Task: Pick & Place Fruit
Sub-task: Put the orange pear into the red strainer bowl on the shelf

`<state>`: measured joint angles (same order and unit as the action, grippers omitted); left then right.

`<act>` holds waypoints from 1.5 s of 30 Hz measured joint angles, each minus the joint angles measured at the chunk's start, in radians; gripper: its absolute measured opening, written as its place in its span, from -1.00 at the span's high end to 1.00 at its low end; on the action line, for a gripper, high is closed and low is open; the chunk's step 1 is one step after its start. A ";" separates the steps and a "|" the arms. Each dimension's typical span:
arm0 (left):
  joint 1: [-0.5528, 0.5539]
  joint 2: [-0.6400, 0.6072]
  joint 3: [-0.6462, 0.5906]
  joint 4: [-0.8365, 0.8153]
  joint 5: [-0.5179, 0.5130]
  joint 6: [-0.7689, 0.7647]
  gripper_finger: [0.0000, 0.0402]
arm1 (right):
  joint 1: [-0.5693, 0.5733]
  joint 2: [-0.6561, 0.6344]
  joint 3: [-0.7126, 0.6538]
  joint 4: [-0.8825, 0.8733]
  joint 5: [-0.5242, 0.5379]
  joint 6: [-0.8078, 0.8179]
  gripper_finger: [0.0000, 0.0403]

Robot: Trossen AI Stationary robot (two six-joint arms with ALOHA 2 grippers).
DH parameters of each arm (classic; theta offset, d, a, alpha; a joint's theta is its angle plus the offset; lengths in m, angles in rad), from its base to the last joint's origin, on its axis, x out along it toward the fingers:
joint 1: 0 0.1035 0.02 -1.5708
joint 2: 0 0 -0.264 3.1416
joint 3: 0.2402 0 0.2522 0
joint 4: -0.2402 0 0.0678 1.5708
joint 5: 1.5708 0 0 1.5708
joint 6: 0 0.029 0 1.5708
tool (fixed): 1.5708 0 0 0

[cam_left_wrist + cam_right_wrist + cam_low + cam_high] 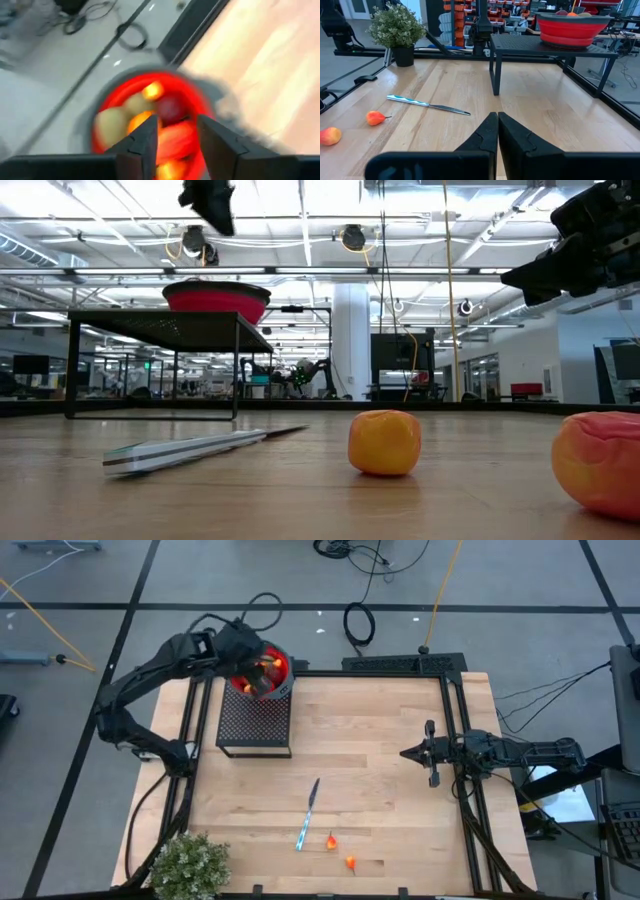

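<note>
A red bowl [280, 665] holding several toy fruits [150, 91] stands on a black mesh stand [255, 720] at the table's far left. My left gripper [177, 145] hovers above the bowl, open, with nothing between its fingers; in the low view this gripper [210, 200] hangs clear over the bowl [217, 298]. Two small orange-red fruits [331, 840] [351, 862] lie on the wood near the front edge. My right gripper [497, 122] waits shut and level at the table's right side [415, 753].
A knife with a blue-and-white handle [308, 812] lies just beyond the two loose fruits. A bushy potted plant [190, 865] stands at the near left corner. Black frame rails [455, 740] run along the table's sides and back. Bare wood lies in the middle.
</note>
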<state>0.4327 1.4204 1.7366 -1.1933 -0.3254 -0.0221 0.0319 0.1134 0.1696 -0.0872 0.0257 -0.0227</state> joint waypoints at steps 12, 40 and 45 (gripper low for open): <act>-0.308 0.013 0.032 0.211 0.135 -0.430 0.76 | 0.000 0.000 0.000 0.000 -0.001 0.000 0.98; -0.600 0.103 0.030 0.508 0.124 -0.260 0.99 | 0.000 0.000 0.000 0.001 -0.004 0.029 0.98; -0.620 0.101 0.029 0.484 0.124 -0.243 0.98 | 0.001 0.000 0.000 0.005 -0.015 0.044 0.98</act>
<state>-0.1873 1.5215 1.7659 -0.7097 -0.2012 -0.2655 0.0326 0.1139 0.1692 -0.0822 0.0112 0.0210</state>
